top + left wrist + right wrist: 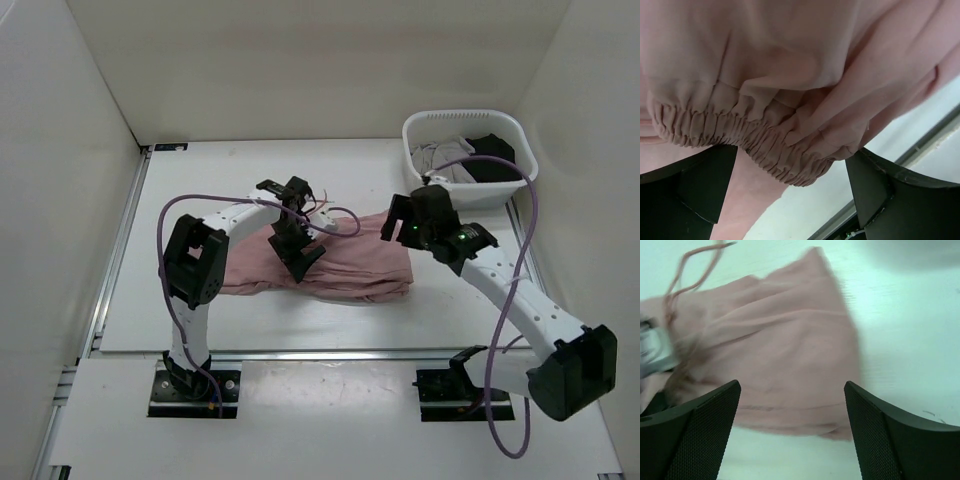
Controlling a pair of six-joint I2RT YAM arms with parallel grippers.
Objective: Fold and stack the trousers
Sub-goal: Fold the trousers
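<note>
A plain, matte white table (300,180) fills the middle of the overhead view. White panels close it in on three sides: a back wall (320,60), a left wall (50,220) and a right wall (595,130). A silvery metal rail (118,260) runs along the table's left edge and ends at a small black bracket (166,148) in the far left corner. A second rail (330,353) crosses the near edge, and a white board (330,420) lies just in front of it. The light is even and diffuse, casting only soft, faint shadows on the tabletop.
</note>
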